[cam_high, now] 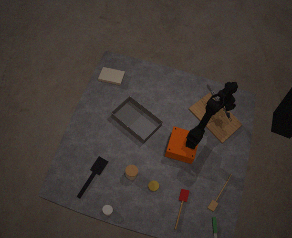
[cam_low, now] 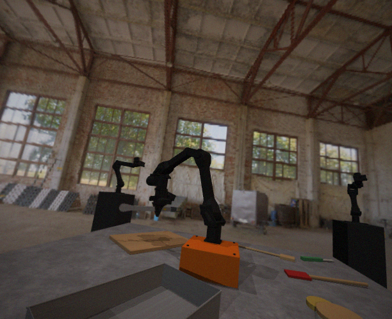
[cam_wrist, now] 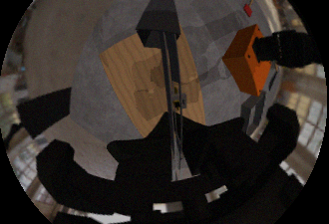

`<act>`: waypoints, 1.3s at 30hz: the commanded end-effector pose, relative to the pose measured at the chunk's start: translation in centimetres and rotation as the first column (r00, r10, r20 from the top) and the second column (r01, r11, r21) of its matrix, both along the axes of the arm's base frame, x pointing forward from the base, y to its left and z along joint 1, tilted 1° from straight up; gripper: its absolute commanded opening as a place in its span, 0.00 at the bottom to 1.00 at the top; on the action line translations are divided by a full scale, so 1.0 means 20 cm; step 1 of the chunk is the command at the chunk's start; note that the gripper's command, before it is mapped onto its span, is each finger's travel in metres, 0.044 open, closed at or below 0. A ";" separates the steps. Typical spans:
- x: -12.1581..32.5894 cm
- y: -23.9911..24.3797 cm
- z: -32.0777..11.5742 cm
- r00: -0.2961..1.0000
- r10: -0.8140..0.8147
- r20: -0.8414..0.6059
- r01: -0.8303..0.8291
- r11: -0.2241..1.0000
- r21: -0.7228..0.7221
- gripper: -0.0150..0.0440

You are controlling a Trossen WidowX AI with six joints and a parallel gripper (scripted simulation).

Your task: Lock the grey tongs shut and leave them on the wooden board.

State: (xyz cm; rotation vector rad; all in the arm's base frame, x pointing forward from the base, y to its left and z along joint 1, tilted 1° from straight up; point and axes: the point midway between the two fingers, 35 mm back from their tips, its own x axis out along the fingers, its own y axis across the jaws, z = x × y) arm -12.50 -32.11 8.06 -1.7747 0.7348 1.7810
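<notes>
The grey tongs (cam_high: 213, 93) (cam_low: 138, 207) (cam_wrist: 171, 67) lie roughly level in the air above the wooden board (cam_high: 198, 110) (cam_low: 130, 248) (cam_wrist: 119, 59). Their long arms look close together along their length. The dark hinge end is at the top of the wrist view, and the rounded tips are at the left in the exterior view. My gripper (cam_low: 157, 213) (cam_wrist: 168, 113) points down and is shut on the tongs around their middle. The arm hides part of them in the top view. Whether the inner lock has caught cannot be seen.
The roasting tin (cam_high: 146, 111) (cam_low: 103, 291) stands on the table and no tongs lie across it. The orange arm base (cam_high: 180, 140) (cam_low: 209, 261) (cam_wrist: 244, 62) is beside the board. A cream block (cam_high: 111, 75), a black turner (cam_high: 99, 165), spatulas and round lidded pots lie farther off.
</notes>
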 end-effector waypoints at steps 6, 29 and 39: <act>-0.01 -0.01 0.00 1.000 -0.007 -0.017 0.007 1.000 -0.012 0.00; -0.02 -0.03 -0.19 1.000 -0.008 -0.015 0.008 1.000 -0.011 0.00; -0.02 -0.03 -0.27 1.000 -0.009 -0.014 0.009 1.000 -0.011 0.00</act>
